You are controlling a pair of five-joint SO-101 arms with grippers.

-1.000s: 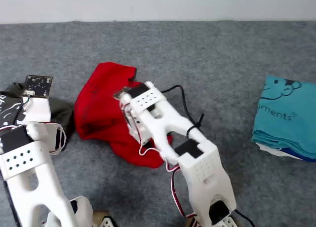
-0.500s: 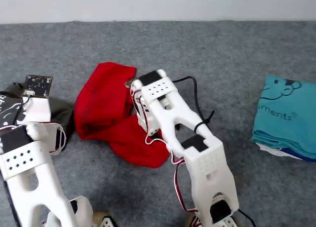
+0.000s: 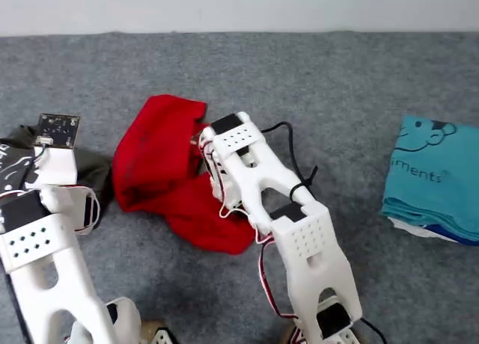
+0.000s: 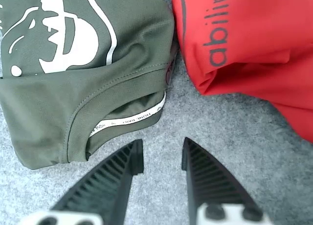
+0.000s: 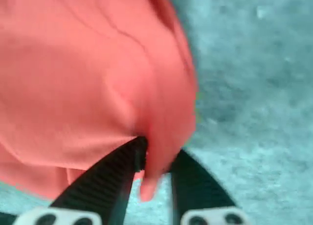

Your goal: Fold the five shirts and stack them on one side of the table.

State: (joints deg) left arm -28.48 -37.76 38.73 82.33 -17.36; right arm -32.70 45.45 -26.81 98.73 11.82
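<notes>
Crumpled red shirt (image 3: 159, 163) beside olive shirt (image 4: 73, 83); teal shirt (image 3: 438, 181) folded, well apart.

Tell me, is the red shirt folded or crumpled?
Crumpled: the red shirt lies in an uneven, bunched heap, one edge pinched in the right end effector.

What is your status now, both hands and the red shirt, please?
Right hand shut on red shirt edge. Left hand open above carpet, beside green shirt. Teal stack lies apart; path clear.

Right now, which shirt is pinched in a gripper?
The red shirt: a fold is clamped in the right gripper. The olive shirt and teal shirt lie free.
</notes>
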